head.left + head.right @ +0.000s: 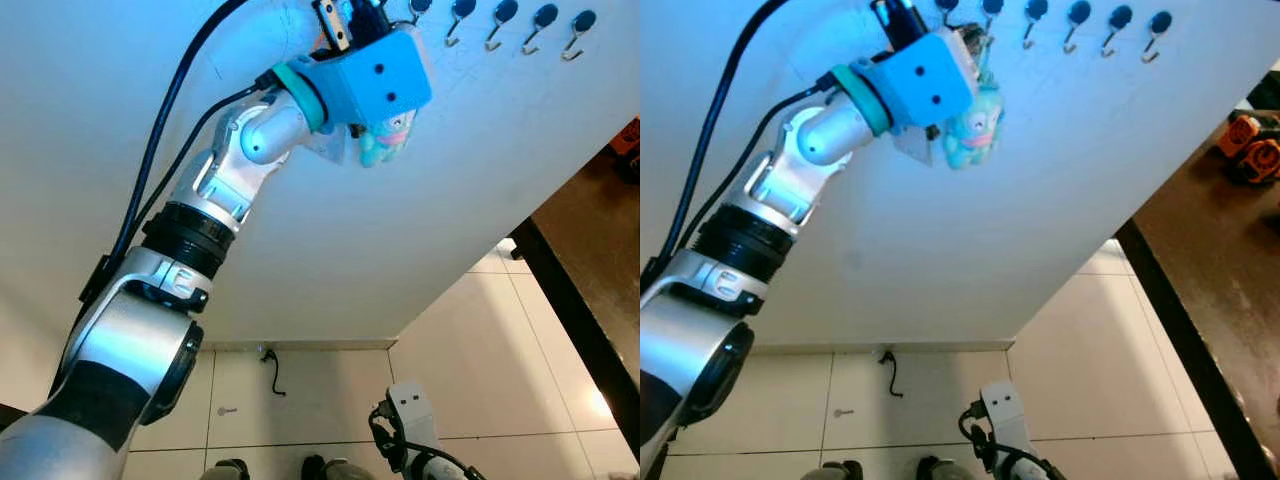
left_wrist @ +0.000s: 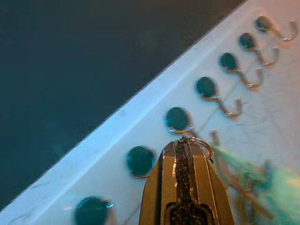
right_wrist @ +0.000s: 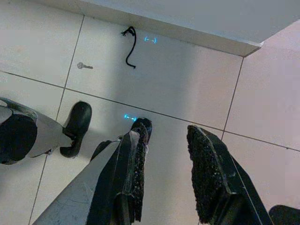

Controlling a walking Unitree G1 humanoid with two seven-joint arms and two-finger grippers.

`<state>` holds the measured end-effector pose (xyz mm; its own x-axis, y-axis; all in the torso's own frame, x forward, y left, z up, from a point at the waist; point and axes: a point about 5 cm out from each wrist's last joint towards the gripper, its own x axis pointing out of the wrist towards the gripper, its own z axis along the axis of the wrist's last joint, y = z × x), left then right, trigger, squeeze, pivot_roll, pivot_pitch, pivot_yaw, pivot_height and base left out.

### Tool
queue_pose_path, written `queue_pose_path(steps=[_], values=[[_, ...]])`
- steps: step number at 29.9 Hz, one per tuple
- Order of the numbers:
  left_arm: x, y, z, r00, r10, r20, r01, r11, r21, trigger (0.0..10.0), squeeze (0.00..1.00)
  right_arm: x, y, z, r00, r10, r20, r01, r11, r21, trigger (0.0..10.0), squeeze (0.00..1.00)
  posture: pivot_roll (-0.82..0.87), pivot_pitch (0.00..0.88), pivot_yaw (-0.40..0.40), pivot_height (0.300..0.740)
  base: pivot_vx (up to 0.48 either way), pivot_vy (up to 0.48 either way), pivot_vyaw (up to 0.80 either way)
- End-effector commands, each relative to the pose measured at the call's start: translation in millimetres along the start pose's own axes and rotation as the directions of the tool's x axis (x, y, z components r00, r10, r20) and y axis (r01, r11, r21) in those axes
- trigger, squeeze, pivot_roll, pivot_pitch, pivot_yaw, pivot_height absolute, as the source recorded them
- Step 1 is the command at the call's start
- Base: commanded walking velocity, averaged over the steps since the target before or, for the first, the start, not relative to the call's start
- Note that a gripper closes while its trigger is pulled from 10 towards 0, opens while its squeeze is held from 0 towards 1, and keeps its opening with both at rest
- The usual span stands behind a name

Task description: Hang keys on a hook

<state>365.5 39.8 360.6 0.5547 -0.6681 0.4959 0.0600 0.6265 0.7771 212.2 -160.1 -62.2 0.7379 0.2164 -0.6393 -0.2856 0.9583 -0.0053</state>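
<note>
- Keys (image 2: 236, 187): a bunch on a metal ring (image 2: 199, 143) with a pale blue-green soft charm (image 1: 973, 130) dangling below. Held high against the white wall (image 1: 400, 220), right at the row of hooks.
- Left gripper (image 2: 183, 152): fingers pressed together, no gap showing, pinching the keys at the ring. The ring sits just beside one hook (image 2: 180, 121), near its wire tip; whether it is already over the tip, I cannot tell.
- Row of hooks (image 1: 540, 25): dark round bases with bent wire ends, running along the wall's upper edge. The ones farther along hang bare.
- Right gripper (image 3: 166, 164): hangs low over the tiled floor (image 3: 187, 89), fingers parted, holding nothing.
- Floor: a small key (image 3: 84, 66) and a short black cord (image 3: 130, 47) lie by the skirting.
- Risks, as judged: if the fingers let go before the ring is seated over the wire tip, the bunch drops to the tiles. The charm's weight could swing the ring off line. Pushing in too hard could knock a hook off the wall.
- Containers: none in sight.
</note>
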Motion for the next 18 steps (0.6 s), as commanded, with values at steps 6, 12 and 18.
queue_pose_path(steps=[6, 12, 18], values=[[-3.3, 7.7, 6.2, 0.999, 0.019, 0.051, -0.018, 1.0, -0.023, 10.0, 0.0, -3.1, -1.0, -7.7, 1.0, -0.004, -0.024, 0.004, 1.0, -0.004, 10.0, 0.0, -0.01, 0.142, -0.055, 0.74, 0.0, 0.0, 0.0], [-7.8, 4.9, 0.3, 1.0, 0.012, 0.028, -0.011, 1.0, -0.02, 10.0, 0.0, -2.6, -1.3, -6.4, 1.0, -0.002, -0.023, 0.002, 1.0, -0.007, 10.0, 0.0, -0.01, 0.142, -0.055, 0.74, 0.0, 0.0, 0.0], [-8.2, -1.1, 0.9, 1.0, -0.004, 0.03, 0.005, 1.0, -0.026, 10.0, 0.0, -2.5, -1.7, -6.0, 1.0, -0.002, -0.022, 0.002, 1.0, -0.008, 10.0, 0.0, -0.01, 0.143, -0.057, 0.74, 0.0, 0.0, 0.0]])
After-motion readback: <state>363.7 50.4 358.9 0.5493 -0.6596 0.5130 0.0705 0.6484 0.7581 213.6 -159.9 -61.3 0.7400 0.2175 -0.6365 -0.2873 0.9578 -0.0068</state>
